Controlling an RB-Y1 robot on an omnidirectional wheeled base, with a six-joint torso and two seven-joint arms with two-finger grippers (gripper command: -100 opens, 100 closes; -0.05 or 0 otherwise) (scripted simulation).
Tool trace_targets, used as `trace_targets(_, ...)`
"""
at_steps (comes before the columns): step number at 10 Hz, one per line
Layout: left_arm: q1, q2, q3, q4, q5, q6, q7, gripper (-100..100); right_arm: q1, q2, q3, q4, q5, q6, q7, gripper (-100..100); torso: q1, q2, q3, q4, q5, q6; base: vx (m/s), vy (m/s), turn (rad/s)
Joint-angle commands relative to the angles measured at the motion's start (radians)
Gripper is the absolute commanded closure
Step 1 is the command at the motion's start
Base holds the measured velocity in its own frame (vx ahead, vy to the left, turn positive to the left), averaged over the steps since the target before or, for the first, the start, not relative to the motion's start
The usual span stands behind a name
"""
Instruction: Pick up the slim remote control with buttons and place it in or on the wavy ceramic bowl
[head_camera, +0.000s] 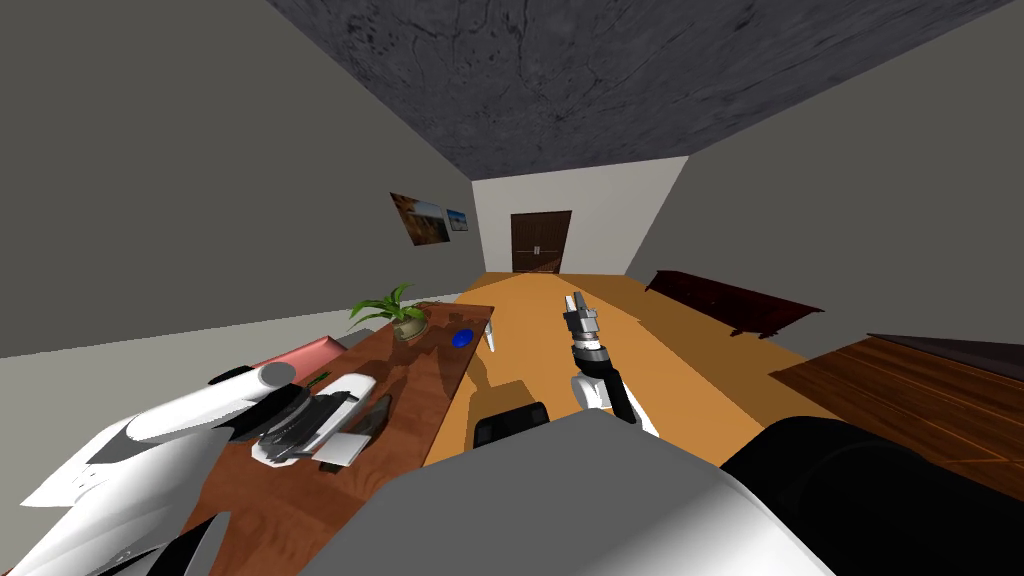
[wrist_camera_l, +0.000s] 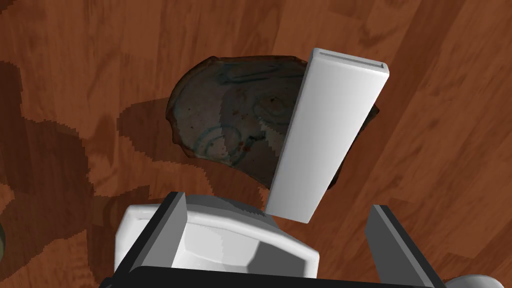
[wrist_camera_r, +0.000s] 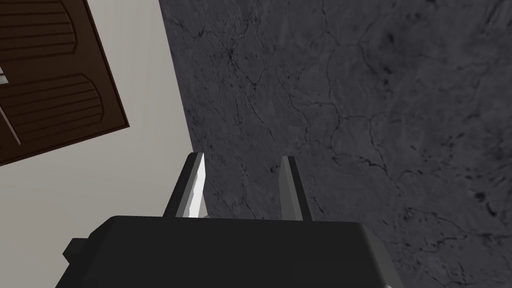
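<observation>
The left gripper (wrist_camera_l: 276, 204) has its fingers (wrist_camera_l: 170, 225) spread wide, clear of the white remote (wrist_camera_l: 330, 135), which leans across the dark wavy bowl (wrist_camera_l: 225, 120) about midway between the desk (wrist_camera_l: 100, 60) long edges. The hand should probably lift straight away without brushing the remote. The right gripper (wrist_camera_r: 242, 157) hangs parted and empty. There is one remote, one bowl, one potted plant (head_camera: 395, 310) and one blue object (head_camera: 461, 338).

Long room. Ceiling (head_camera: 600, 70) is dark grey with a cracked-stone texture. Side walls (head_camera: 150, 200) plain grey. End wall (head_camera: 600, 215) at 12 o'clock is off-white, with a dark brown double door (head_camera: 540, 243). Floor (head_camera: 680, 380) orange-brown wood. Two framed pictures (head_camera: 420, 220) on the wall at 11 o'clock. Red-brown wood-grain surface (head_camera: 400, 400) at 9–10 o'clock, potted plant (head_camera: 395, 312) near its far end. Low dark cabinet (head_camera: 735, 300) at 1 o'clock, another dark wood top (head_camera: 920, 390) at 3 o'clock.
</observation>
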Motion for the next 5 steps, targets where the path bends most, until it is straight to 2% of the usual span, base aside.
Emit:
trace_targets(1, 0.0, 0.0, 0.0, 0.0, 0.0, 0.0, 0.0, 0, 0.0, 0.0, 0.0, 0.0, 0.0, 0.0, 0.0, 0, 0.0, 0.0, 0.0, 0.0, 0.0, 0.0, 0.0, 0.0, 0.0)
trace_targets(5, 0.0, 0.0, 0.0, 0.0, 0.0, 0.0, 0.0, 0, 0.0, 0.0, 0.0, 0.0, 0.0, 0.0, 0.0, 0, 0.0, 0.0, 0.0, 0.0, 0.0, 0.0, 0.0, 0.0, 0.0)
